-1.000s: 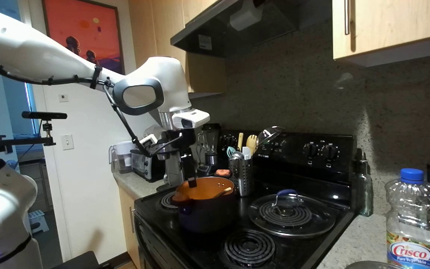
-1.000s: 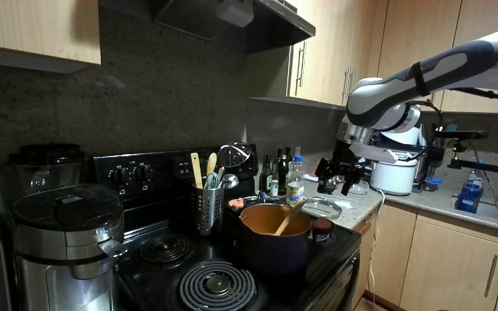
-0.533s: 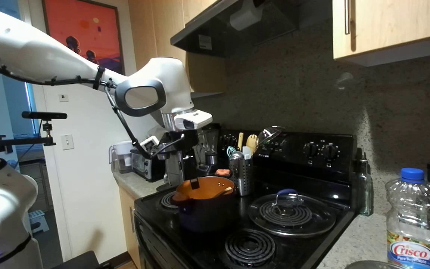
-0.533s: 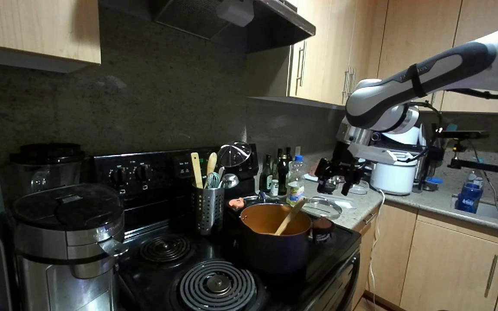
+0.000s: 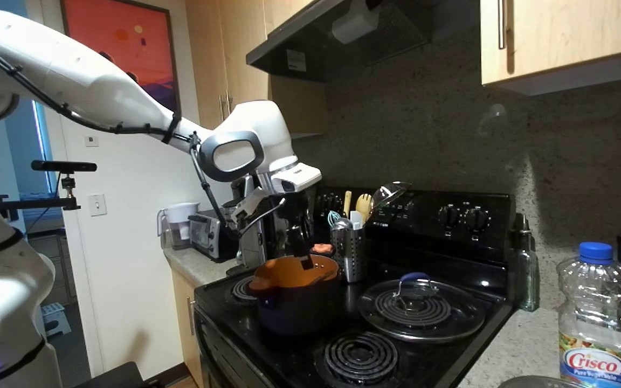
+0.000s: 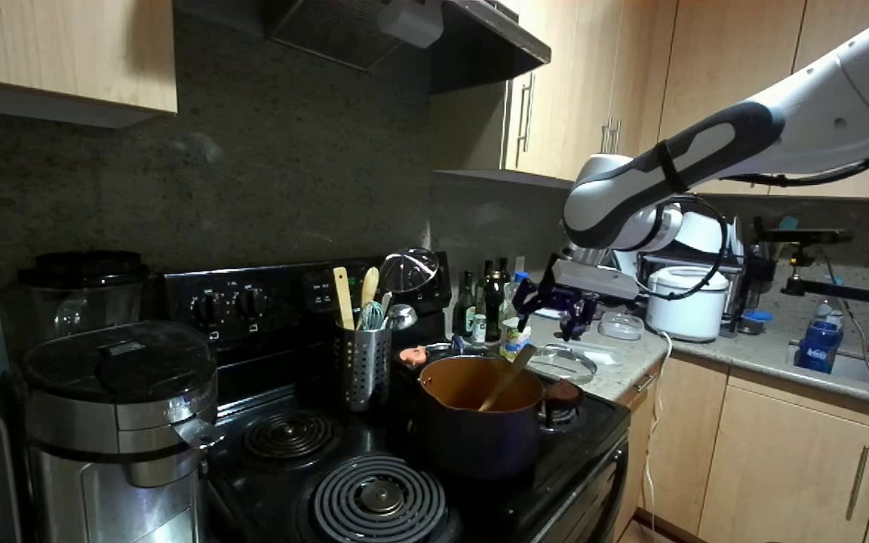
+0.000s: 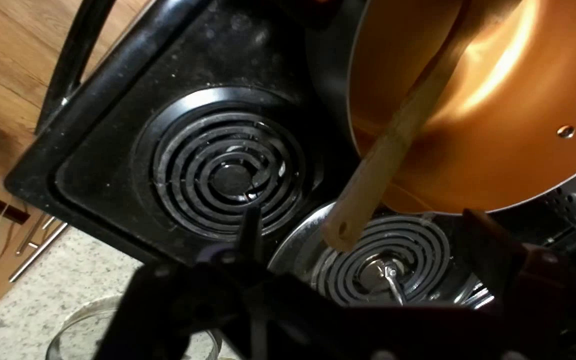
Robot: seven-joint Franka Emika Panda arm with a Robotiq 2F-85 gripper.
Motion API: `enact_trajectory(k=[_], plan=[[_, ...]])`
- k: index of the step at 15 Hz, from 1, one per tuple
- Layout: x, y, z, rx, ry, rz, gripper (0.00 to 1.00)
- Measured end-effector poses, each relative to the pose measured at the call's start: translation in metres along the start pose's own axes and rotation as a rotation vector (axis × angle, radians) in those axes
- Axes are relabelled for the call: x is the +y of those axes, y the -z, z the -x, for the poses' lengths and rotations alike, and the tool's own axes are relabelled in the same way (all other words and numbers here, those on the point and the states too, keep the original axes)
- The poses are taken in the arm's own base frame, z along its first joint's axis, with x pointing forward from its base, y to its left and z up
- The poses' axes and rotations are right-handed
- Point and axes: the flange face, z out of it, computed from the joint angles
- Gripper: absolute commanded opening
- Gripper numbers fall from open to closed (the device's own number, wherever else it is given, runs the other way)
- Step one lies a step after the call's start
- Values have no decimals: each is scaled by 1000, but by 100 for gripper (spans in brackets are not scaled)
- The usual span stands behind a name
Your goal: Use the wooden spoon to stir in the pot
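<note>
The wooden spoon (image 6: 508,377) leans in the pot (image 6: 472,445), its handle rising past the rim. From above in the wrist view, the spoon (image 7: 393,135) crosses the pot's orange inner wall (image 7: 508,165), and its holed handle end sticks out. My gripper (image 7: 365,220) is spread wide, and that handle end appears between its fingertips with a visible gap on either side. In an exterior view the gripper (image 6: 548,324) hangs just above and behind the handle. In an exterior view a dark finger (image 5: 306,261) overlaps the pot's opening, and the spoon is dim there.
A perforated utensil holder (image 6: 361,369) stands on the stove behind the pot. A glass lid (image 5: 423,318) with a blue handle lies over a back burner. A plastic oil bottle (image 5: 599,318) is on the counter beside the stove. The range hood (image 5: 337,43) hangs above.
The arm has moved lower and the gripper has come across to the spoon's handle, mostly within the last half second. Spoon and pot stay where they were; the jaws remain apart.
</note>
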Motion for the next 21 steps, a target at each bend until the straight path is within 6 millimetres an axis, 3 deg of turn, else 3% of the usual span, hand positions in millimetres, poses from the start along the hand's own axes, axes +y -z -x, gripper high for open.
enact_trajectory(k=[4,11,13,21], plan=[[-21,-21,-10,14,-29,49,100],[-15,-36,-14,4,-39,92,100],[-14,-36,-14,4,-36,94,72],[-14,-37,-14,11,-8,103,12]])
